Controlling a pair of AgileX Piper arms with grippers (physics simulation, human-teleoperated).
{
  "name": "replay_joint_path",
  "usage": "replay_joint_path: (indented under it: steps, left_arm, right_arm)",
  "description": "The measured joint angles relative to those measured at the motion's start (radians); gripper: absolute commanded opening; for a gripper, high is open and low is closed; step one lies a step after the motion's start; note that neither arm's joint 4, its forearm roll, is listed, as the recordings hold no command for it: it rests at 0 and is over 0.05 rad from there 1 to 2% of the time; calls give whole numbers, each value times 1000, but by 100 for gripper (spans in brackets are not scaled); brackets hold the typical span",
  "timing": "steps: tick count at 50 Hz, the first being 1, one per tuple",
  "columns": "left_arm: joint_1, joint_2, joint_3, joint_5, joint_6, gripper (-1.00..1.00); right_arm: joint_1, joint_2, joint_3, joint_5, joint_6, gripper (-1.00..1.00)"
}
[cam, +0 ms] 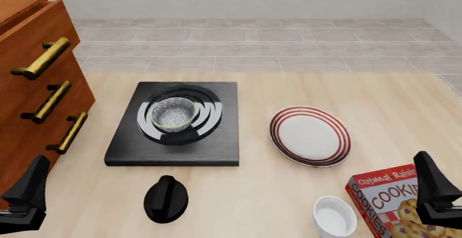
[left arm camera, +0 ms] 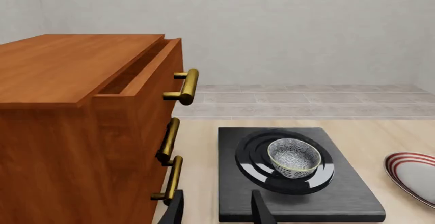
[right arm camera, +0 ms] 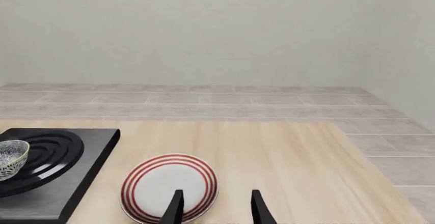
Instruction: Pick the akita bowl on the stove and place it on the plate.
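The speckled bowl (cam: pixel 174 113) sits upright in the middle of the burner rings on the black stove (cam: pixel 175 140), which lies flat on the pale wooden tabletop (cam: pixel 252 194). To the right of the stove, close by but apart from it, lies the red-striped plate (cam: pixel 310 136), with nothing on it. A wooden dresser (cam: pixel 29 86) with brass handles stands at the left edge of the tabletop, its top drawer a little way out in the left wrist view. Nearer the arms, a black knob (cam: pixel 166 198) lies in front of the stove, and a white cup (cam: pixel 335 217) stands just beside a cookie box (cam: pixel 393 205) at the lower right. The left gripper (left arm camera: pixel 217 208) hangs low on the near left, well short of the stove, its fingers spread with nothing between them. The right gripper (right arm camera: pixel 214 206) hangs on the near right by the cookie box, its fingers likewise spread and empty, pointing toward the plate.
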Motion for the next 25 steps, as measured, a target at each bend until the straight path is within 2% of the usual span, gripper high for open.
replay_joint_path:
  steps: [13,25]
  left_arm:
    - [0,3,-2,-1,0,100]
    - [0,4,-2,-1,0,100]
  right_arm:
    - [24,-40,-44,79,-23,100]
    - [44,-41,-215,208,-24,100]
